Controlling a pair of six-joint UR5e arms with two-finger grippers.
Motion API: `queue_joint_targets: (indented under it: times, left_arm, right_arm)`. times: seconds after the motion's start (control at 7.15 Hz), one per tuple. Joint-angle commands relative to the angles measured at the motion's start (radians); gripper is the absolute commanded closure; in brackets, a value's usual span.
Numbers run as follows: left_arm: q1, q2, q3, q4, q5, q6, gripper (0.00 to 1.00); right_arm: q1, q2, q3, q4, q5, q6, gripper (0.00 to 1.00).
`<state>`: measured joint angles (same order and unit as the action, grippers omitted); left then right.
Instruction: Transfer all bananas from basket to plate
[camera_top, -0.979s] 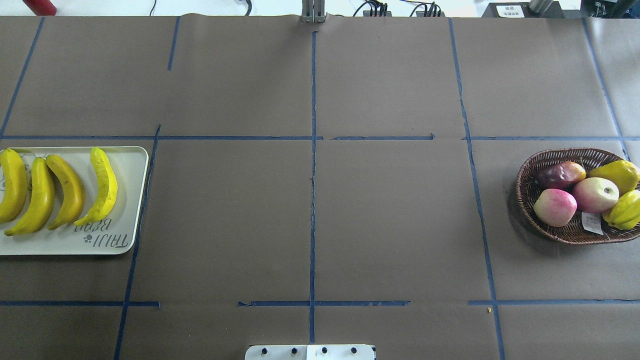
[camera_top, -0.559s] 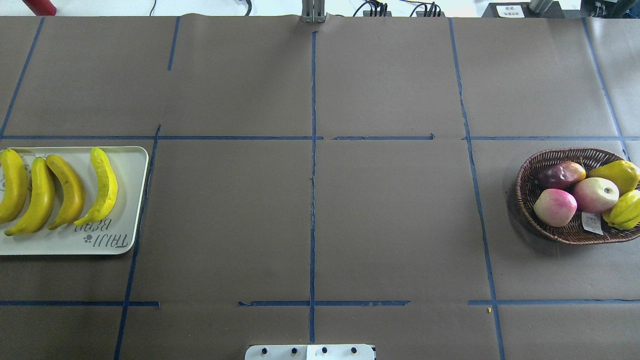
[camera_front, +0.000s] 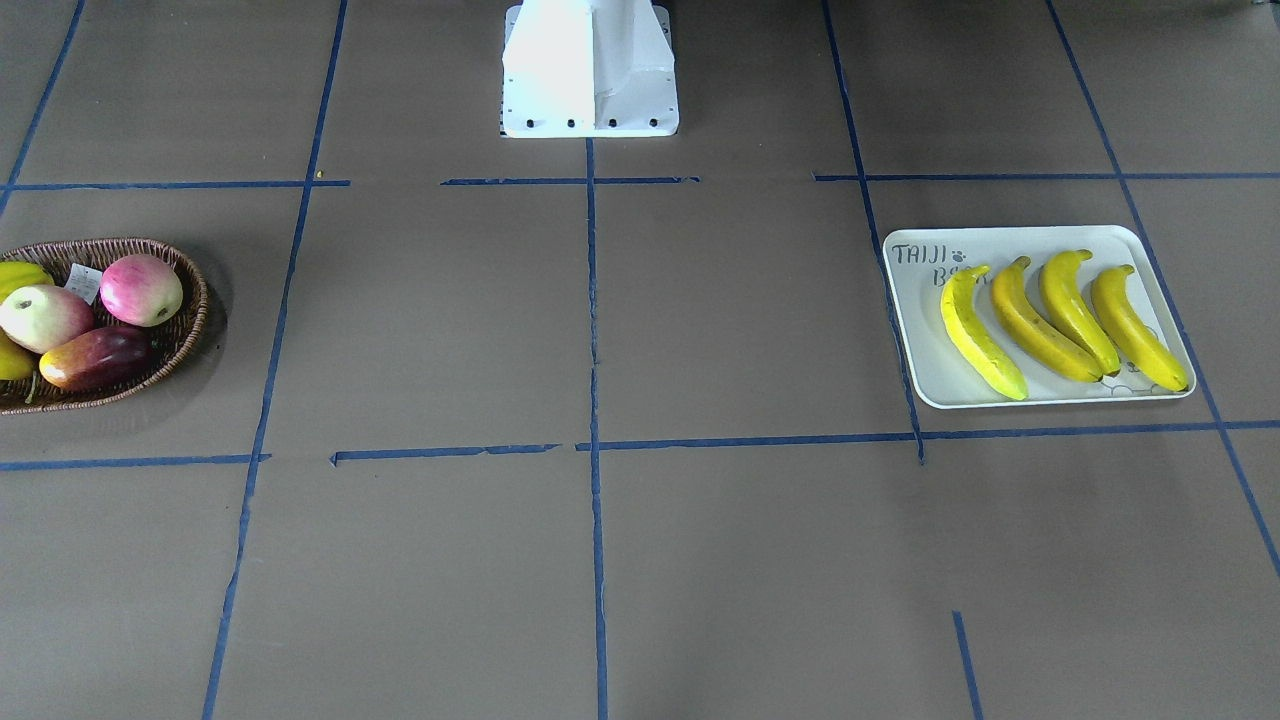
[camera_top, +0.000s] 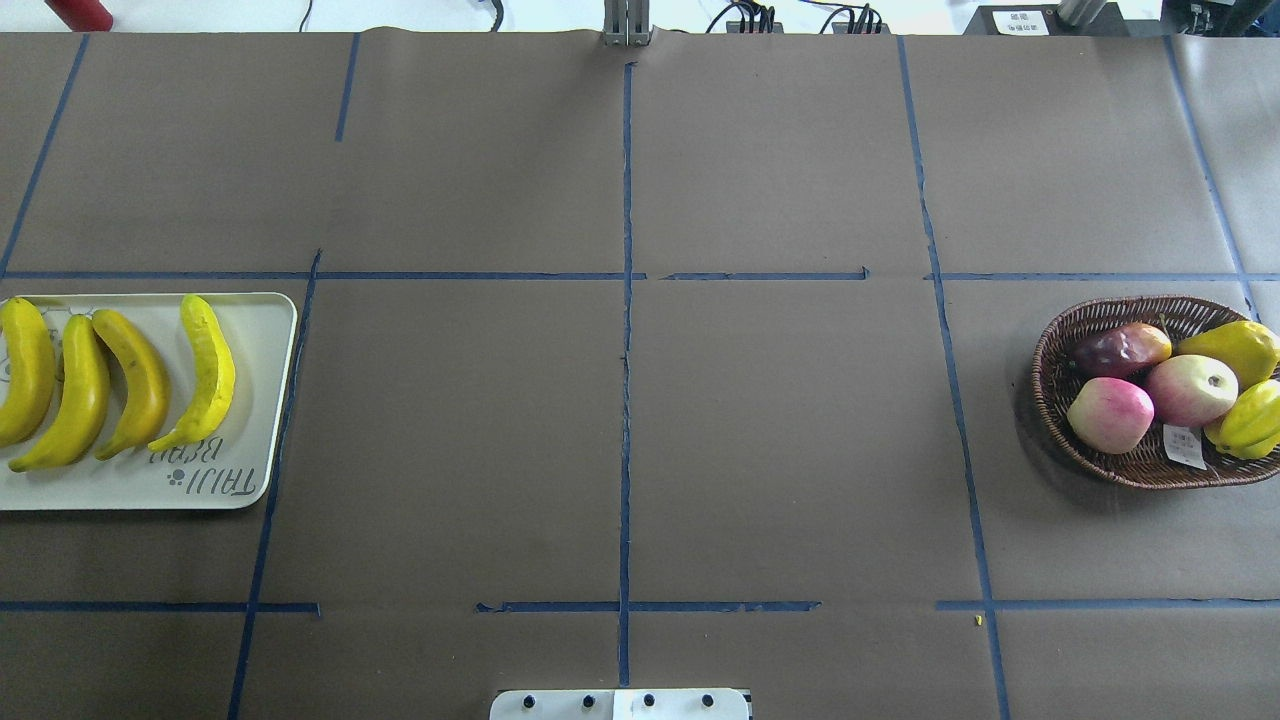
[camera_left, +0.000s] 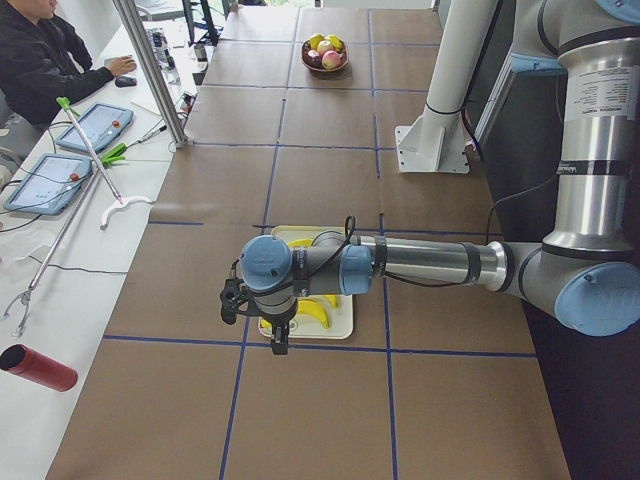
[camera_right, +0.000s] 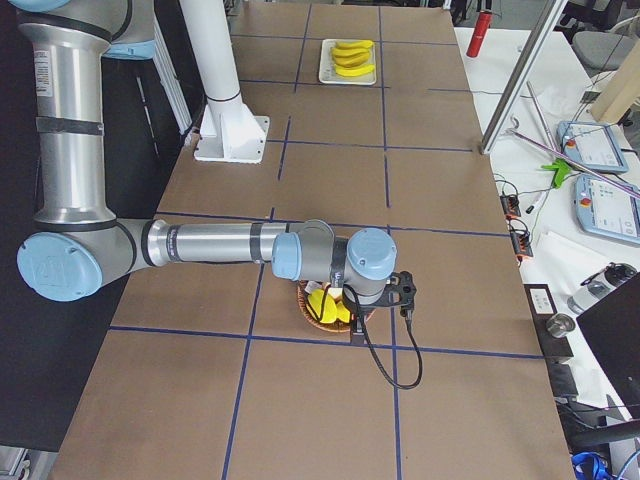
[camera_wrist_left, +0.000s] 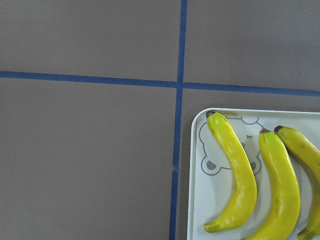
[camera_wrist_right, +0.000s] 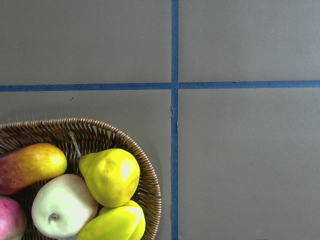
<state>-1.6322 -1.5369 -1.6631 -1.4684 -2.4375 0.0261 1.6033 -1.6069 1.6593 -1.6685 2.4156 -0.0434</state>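
Observation:
Several yellow bananas (camera_top: 140, 385) lie side by side on the white plate (camera_top: 230, 480) at the table's left end; the bananas (camera_front: 1035, 320) and the plate (camera_front: 915, 300) also show in the front view. The brown wicker basket (camera_top: 1060, 340) at the right end holds other fruit, and I see no banana in it. My left gripper (camera_left: 278, 338) hangs above the plate's near edge, and my right gripper (camera_right: 357, 333) hangs over the basket (camera_right: 312, 312). Both show only in the side views, so I cannot tell whether either is open or shut.
In the basket lie pink apples (camera_top: 1110, 413), a red-yellow mango (camera_top: 1120, 348) and yellow fruit (camera_wrist_right: 110, 175). The robot's white base (camera_front: 588, 70) stands at the table's middle edge. Operators' tablets (camera_left: 95, 125) and tools sit beyond the far side.

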Motion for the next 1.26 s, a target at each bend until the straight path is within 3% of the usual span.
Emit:
queue_joint_targets:
  times: [0.0, 1.12]
  left_arm:
    - [0.000, -0.002, 0.000, -0.001, -0.002, 0.000, 0.00]
    - [0.000, -0.002, 0.003, -0.001, 0.000, 0.001, 0.00]
  right_arm:
    - [0.038, 0.007, -0.003, 0.004, 0.022, 0.007, 0.00]
    - [0.093, -0.036, 0.000, 0.013, 0.013, -0.012, 0.00]
